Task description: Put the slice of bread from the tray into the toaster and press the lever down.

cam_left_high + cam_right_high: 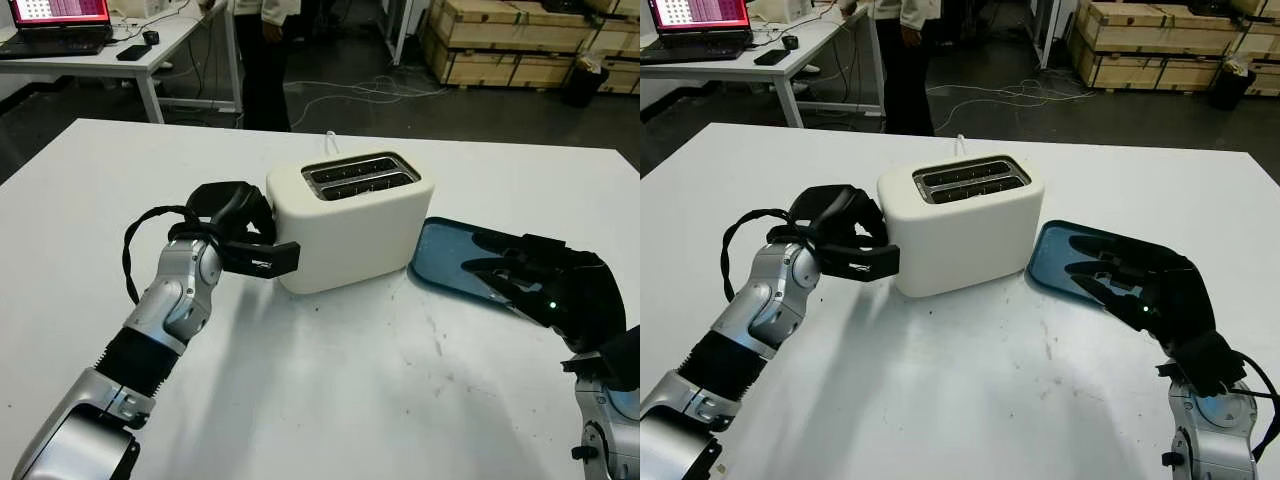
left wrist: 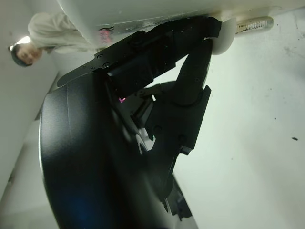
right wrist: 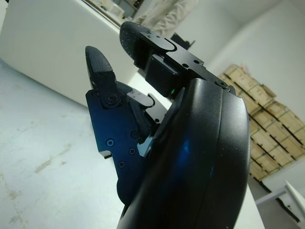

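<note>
Left hand (image 1: 240, 235) at toaster (image 1: 350, 225) end, grip unclear | right hand (image 1: 535, 280) released over tray (image 1: 432, 255)

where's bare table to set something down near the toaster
Bare table lies in front of the toaster, between the two arms, and behind it toward the far edge. It is crowded at its end by the left hand, and over the blue tray by the right hand.

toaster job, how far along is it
Nearly done, it seems: the tray shows no bread, and something sits in the toaster slots, though I can't confirm it's bread. In hand: the left hand is at the toaster's lever end. The right hand is open over the tray. Left: confirming the lever is down.
</note>
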